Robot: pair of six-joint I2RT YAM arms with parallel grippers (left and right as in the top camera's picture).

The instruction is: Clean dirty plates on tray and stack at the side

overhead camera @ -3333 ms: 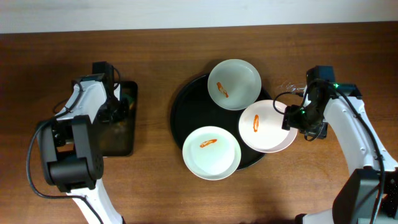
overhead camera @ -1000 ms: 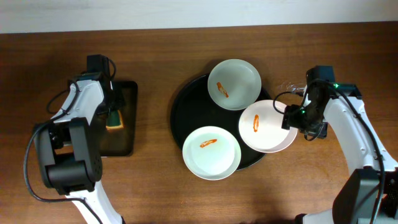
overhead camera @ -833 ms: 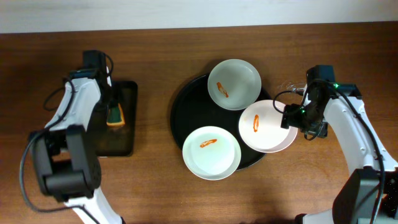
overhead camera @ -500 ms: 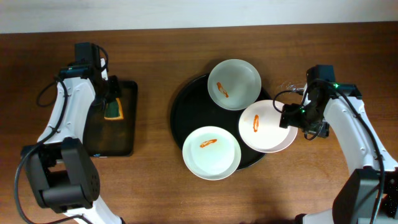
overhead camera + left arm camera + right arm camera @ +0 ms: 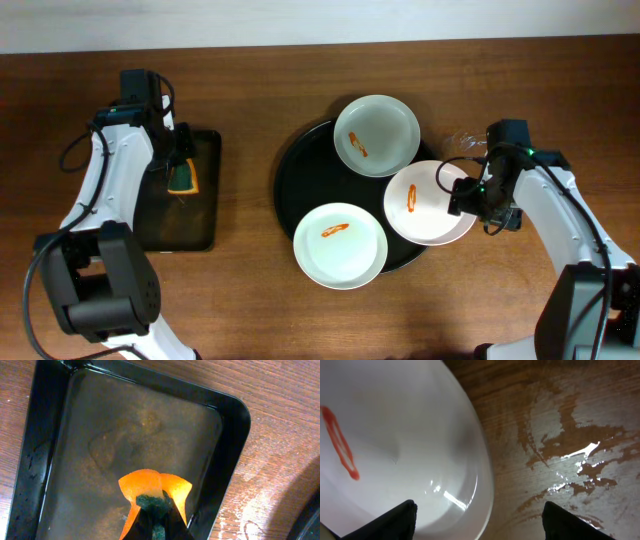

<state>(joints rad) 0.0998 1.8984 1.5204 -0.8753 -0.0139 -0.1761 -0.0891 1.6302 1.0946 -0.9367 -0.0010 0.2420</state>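
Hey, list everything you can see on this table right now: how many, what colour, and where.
plates: three, white with orange-red smears, on the round tray, the right one overhanging its rim
round tray: one, black, mid-table
rectangular tray: one, black, left side
sponge: one, orange and green, above the rectangular tray
table: one, brown wood, wet beside the right plate
left fingers: two, dark, shut on the sponge
right fingers: two, black, open astride the right plate's rim

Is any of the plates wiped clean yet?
No, each of the three plates carries an orange-red smear in the overhead view.
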